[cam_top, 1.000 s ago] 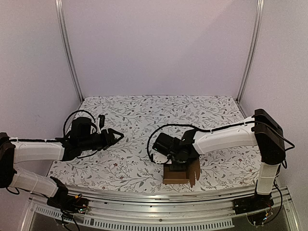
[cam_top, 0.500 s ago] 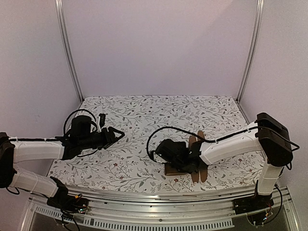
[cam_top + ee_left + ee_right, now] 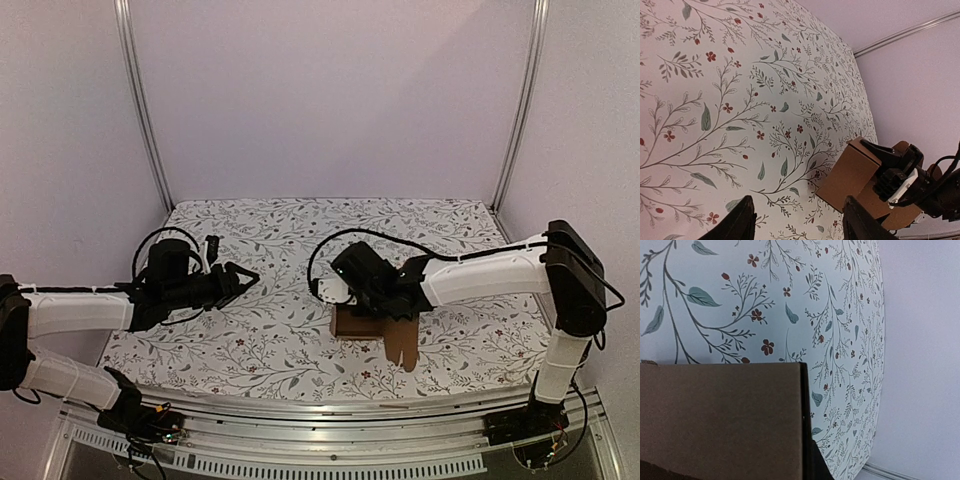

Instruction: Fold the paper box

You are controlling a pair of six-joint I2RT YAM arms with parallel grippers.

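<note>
Right gripper (image 3: 392, 303): jaws closed, at the paper box (image 3: 362, 323). I cannot tell whether a panel is pinched between them or only pressed.

Paper box: plain brown cardboard, seen against the floral tablecloth (image 3: 260, 340) right of centre, toward the near edge. Top view: squarish body, with one loose flap (image 3: 403, 347) sticking out from its near right corner toward the near edge of the table. Left wrist view: one flat side panel faces the camera and the box's corner is crisp. The black right gripper lies over the upper right edge, with more brown cardboard behind it. Right wrist view: a matte brown panel fills the lower left, with its straight edge running vertically. One dark finger (image 3: 812, 467) shows just beside that edge at the bottom. The other finger is hidden.

Right arm (image 3: 480, 275): reaches in from the right side, white links, with a black cable looping above the wrist.

Left gripper (image 3: 800, 225): fingers spread wide, nothing between them. It hovers over bare tablecloth left of centre, pointed toward the box and well apart from it.

Surroundings: pale walls on three sides, aluminium posts (image 3: 140, 120) at the two far corners.
</note>
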